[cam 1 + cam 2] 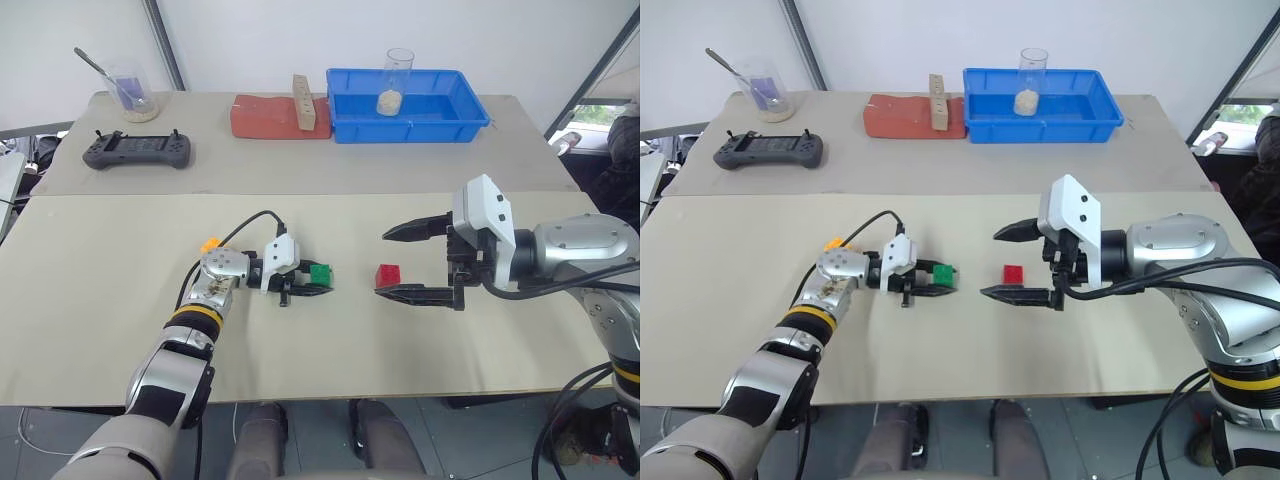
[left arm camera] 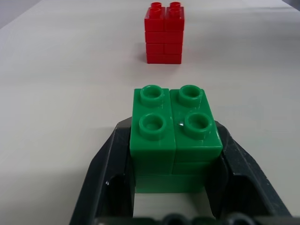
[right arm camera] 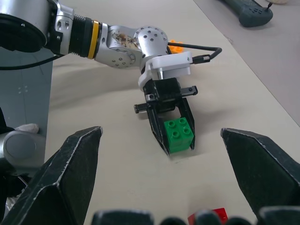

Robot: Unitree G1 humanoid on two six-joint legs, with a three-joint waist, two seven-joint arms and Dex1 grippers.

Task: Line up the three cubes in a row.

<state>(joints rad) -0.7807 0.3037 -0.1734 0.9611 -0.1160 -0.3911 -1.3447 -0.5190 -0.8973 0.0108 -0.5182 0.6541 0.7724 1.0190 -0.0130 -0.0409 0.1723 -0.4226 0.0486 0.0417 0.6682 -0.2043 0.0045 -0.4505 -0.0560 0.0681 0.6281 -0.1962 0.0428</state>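
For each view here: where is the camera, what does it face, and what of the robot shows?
Head pair: looks down over the table; both arms show.
Left wrist: looks along the left tool, shut on the green cube, toward the red cube.
Right wrist: looks between the open right tool fingers at the left arm.
Shared: the green cube appears in all.

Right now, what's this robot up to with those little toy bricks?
It is lining up three cubes on the table. Its left gripper is shut on the green cube, down at the tabletop and facing the red cube a short way off. The right gripper hangs wide open above the red cube, holding nothing. The orange-yellow cube sits behind the left wrist.
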